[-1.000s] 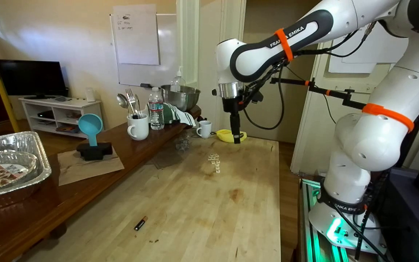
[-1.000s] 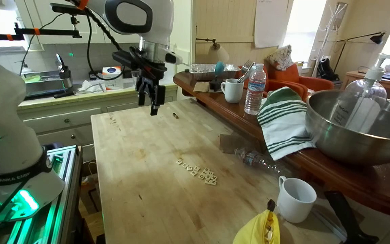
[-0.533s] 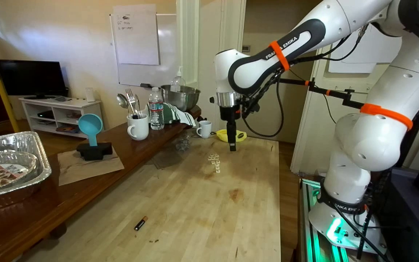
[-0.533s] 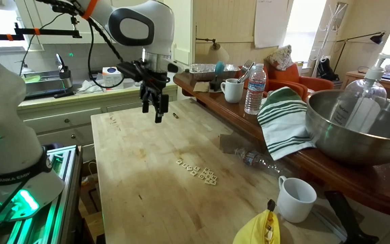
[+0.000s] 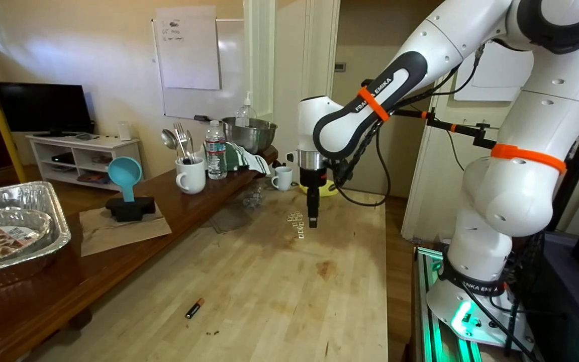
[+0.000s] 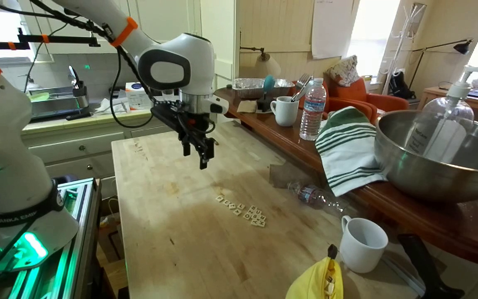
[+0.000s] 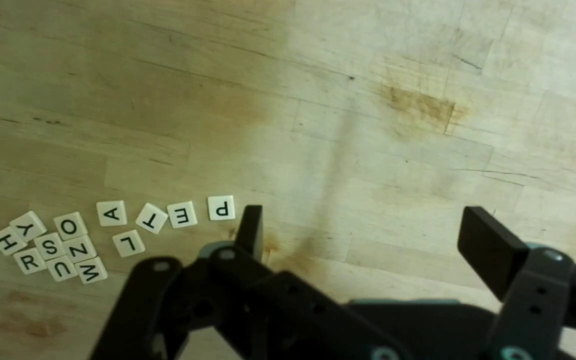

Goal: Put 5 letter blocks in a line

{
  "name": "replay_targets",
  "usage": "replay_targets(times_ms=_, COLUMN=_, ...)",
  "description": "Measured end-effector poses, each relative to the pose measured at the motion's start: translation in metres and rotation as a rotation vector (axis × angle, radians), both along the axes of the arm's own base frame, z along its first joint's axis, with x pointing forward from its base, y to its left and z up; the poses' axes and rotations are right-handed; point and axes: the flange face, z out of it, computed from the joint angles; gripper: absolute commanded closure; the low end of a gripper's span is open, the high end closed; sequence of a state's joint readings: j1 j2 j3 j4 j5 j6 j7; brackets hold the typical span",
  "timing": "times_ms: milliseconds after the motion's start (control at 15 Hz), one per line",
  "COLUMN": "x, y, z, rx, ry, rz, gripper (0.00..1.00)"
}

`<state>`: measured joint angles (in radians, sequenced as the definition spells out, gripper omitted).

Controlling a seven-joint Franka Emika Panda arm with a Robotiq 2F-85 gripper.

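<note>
The letter blocks are small pale tiles with black letters, flat on the wooden table. In the wrist view, P (image 7: 221,207), E (image 7: 182,215), a tilted T (image 7: 151,218) and A (image 7: 111,213) lie roughly in a row with uneven gaps. L (image 7: 128,243) sits just beside that row, near A and T. A tight cluster of several more tiles (image 7: 49,246) lies at the far left. The blocks also show in both exterior views (image 5: 295,221) (image 6: 237,211). My gripper (image 7: 363,225) is open and empty above the table, its left finger beside P. It shows in both exterior views (image 5: 312,221) (image 6: 196,157).
A yellow pouch (image 6: 315,280), a white mug (image 6: 363,245) and a dark-handled utensil (image 6: 425,270) stand at one table end. A clear bottle (image 6: 313,195) lies by the raised wooden counter (image 6: 268,143). A battery (image 5: 195,308) lies on the table (image 5: 269,281).
My gripper has come down steadily toward the table and moved nearer to the letter blocks, staying open. The blocks have not moved.
</note>
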<state>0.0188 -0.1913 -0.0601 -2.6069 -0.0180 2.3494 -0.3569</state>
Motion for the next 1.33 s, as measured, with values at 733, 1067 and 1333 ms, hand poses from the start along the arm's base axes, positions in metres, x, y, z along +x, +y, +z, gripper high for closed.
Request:
replay_targets(times_ms=733, x=0.016, y=-0.027, z=-0.055, rx=0.001, ry=-0.052, rz=0.043, gripper=0.87)
replay_targets(times_ms=1067, x=0.023, y=-0.041, z=-0.070, rx=-0.015, ry=-0.121, rz=0.024, gripper=1.00)
replay_targets(times_ms=1333, x=0.025, y=-0.048, z=-0.082, rx=-0.022, ry=-0.142, rz=0.011, gripper=1.00)
